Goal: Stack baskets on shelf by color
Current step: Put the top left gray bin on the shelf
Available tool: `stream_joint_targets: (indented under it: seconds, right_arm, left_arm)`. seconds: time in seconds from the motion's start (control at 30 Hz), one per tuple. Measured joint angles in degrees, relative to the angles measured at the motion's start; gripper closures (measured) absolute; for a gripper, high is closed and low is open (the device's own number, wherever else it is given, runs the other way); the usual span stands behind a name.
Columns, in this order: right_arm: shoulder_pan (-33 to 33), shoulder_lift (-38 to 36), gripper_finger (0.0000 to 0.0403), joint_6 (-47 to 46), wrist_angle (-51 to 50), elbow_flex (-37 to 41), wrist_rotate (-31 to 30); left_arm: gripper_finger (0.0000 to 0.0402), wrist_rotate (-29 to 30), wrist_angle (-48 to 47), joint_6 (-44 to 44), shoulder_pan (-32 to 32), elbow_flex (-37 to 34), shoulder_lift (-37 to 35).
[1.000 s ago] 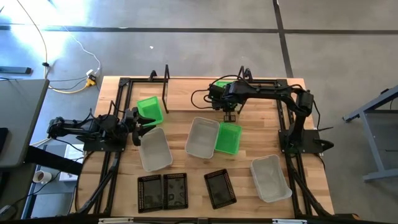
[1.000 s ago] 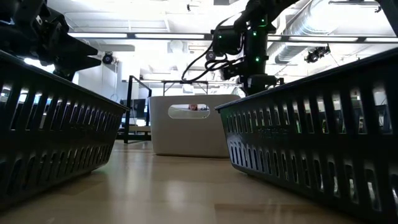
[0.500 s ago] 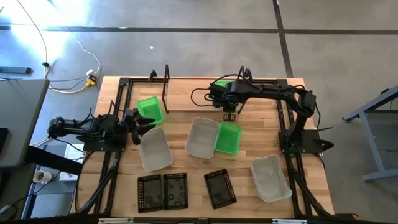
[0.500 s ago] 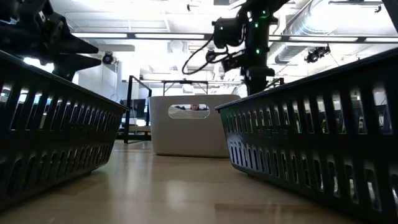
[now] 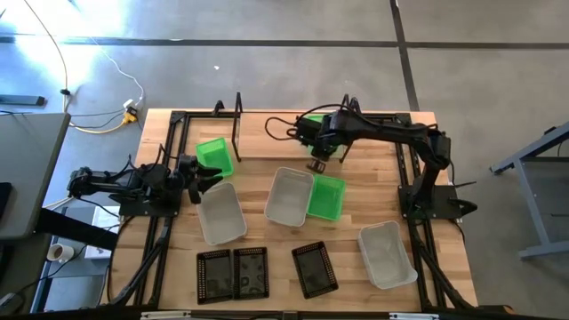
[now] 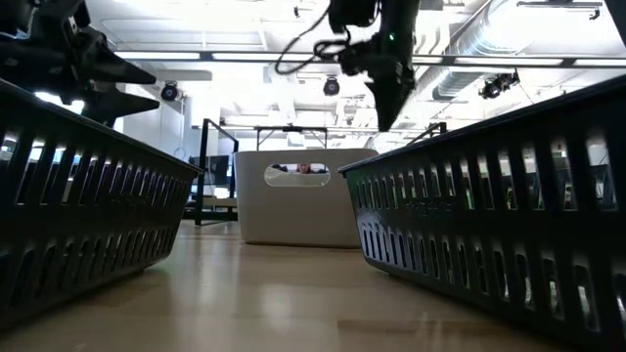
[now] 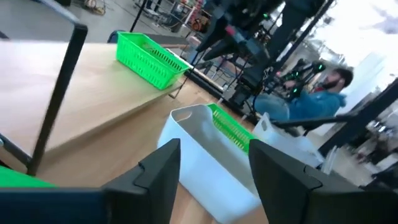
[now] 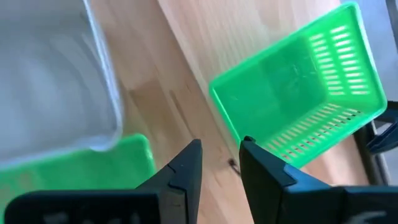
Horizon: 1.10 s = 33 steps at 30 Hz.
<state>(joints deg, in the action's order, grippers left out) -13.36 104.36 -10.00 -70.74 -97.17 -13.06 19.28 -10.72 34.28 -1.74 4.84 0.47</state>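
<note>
My right gripper hangs open and empty above the table, between a green basket on the shelf and a green basket lying on the table against a whitish basket. My left gripper is open and empty at the left, between a third green basket and a whitish basket. Another whitish basket lies near right. Three black baskets sit along the near edge.
The shelf's black uprights stand near the left green basket. In the low view two black baskets flank a bare strip of table before the whitish basket. A person in blue sits beyond the table.
My right gripper has gone up and a little toward the table's left edge, away from the green basket on the table, which stays where it was. My left gripper has turned a little and opened slightly, staying in about the same place.
</note>
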Motion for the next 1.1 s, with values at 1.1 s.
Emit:
stream_joint_targets:
  seconds: [1.1]
  right_arm:
    - [14.6, 0.0, 0.0308, -18.2, -1.9, -6.2, -3.5]
  left_arm:
    - [0.0245, -25.4, -33.0, -1.0, 0.2, 40.2, 34.1]
